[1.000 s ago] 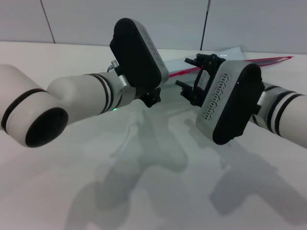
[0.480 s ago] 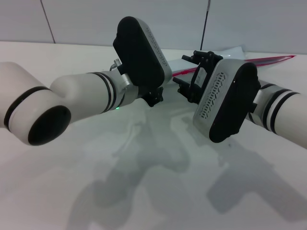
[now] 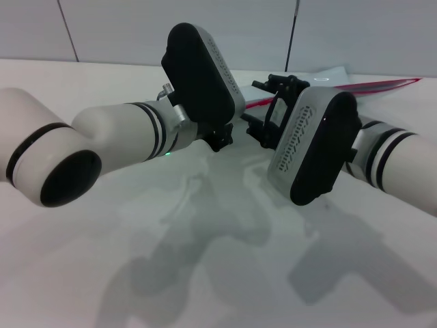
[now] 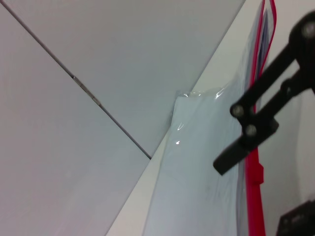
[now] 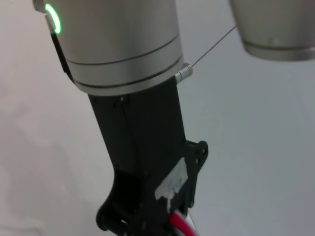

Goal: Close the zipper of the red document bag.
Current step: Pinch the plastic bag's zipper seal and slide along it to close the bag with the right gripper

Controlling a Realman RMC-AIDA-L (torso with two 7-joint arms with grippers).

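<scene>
Nearest the head camera, the two white forearms reach in from either side over the pale bench [image 3: 205, 273], casting grey shadows on it. The left arm comes from the left edge, its black wrist housing tilted up, and the left gripper [image 3: 220, 140] sits low behind that housing. In the right wrist view this same black gripper body appears under a silver cuff with a green light, and a bit of red strip shows at its lower end.

The right gripper [image 3: 263, 116] points away from the robot, just beside the left one, with its black fingers spread apart and nothing between them.

Behind both is the red document bag [image 4: 206, 162], held up off the bench by the left gripper. Its zipper [image 4: 254, 187] runs along one long edge, and a black finger [image 4: 246, 137] hangs over it.
</scene>
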